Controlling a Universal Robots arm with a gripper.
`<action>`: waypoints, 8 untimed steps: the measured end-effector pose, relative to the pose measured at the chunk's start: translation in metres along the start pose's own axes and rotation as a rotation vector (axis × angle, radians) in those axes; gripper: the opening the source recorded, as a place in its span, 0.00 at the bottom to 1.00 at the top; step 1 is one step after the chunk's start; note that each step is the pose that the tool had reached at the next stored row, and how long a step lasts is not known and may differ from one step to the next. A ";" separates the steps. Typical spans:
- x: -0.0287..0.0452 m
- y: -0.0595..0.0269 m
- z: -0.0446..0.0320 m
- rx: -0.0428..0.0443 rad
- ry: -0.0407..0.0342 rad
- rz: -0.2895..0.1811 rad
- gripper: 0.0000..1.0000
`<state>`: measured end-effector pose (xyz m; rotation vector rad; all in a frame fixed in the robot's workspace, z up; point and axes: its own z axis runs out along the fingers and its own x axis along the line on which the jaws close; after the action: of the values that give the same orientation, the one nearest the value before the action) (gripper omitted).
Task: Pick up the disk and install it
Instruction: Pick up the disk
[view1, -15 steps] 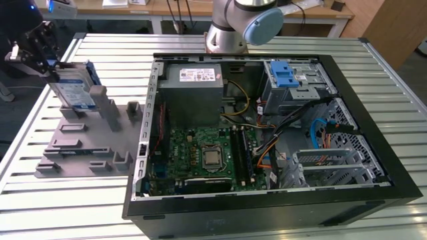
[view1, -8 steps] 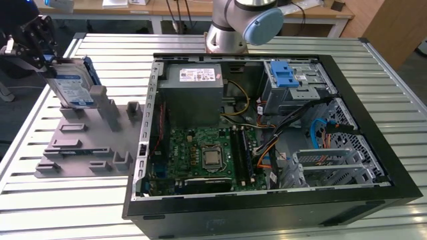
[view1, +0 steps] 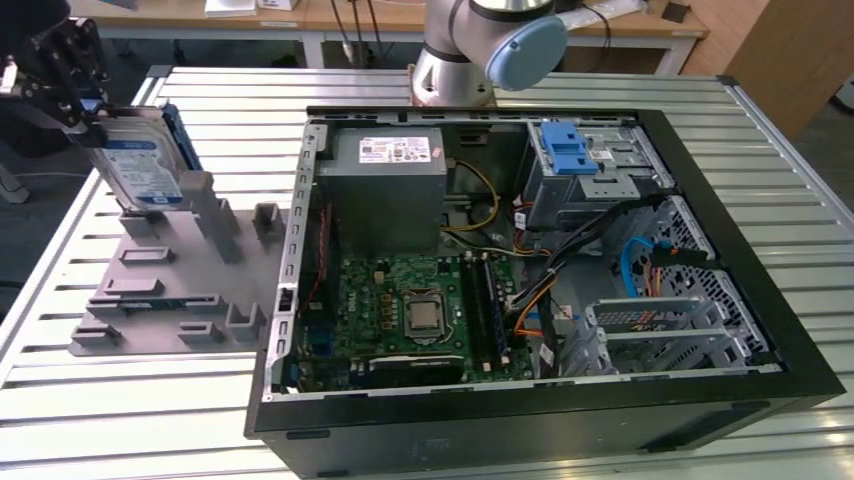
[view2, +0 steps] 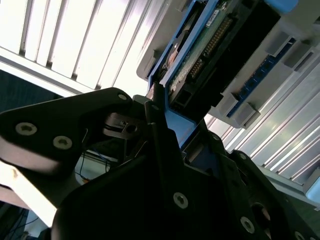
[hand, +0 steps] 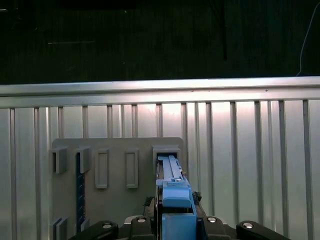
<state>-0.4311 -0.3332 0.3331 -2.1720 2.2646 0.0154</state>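
Although the tabletop (view1: 134, 420) carries a good deal of hardware, each main thing comes singly: one arm (view1: 467, 50), one gripper (view1: 94, 125), one disk (view1: 140, 165), one grey fixture plate (view1: 160, 300) and one open computer case (view1: 534, 435). Inside the case sit one power supply (view1: 387, 185) and one drive cage (view1: 594, 175) with a blue latch, both along the case wall nearest the arm's base. The plate lies flat near the tabletop's edge on the exterior view's left, just beside the case, and bears several raised slots. The disk stands on edge at the plate's far corner, leaning a little. Its upper end sits between the jaws, which are closed to the disk's thickness and grip it, one on each side. In the second wrist view one finger (view2: 157, 130) lies against the disk's blue rail. In the first wrist view that rail runs straight out from between the jaws to a slot on the plate. Whether the disk's lower end rests in that slot or hangs just clear of it cannot be told.
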 end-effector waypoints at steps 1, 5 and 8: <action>0.0000 0.0000 -0.0014 0.0001 0.0000 0.000 0.36; -0.0001 0.0000 -0.0077 0.0000 0.0000 0.000 0.36; -0.0001 0.0001 -0.0098 0.0003 -0.0001 0.000 0.36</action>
<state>-0.4311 -0.3332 0.3429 -2.1718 2.2644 0.0151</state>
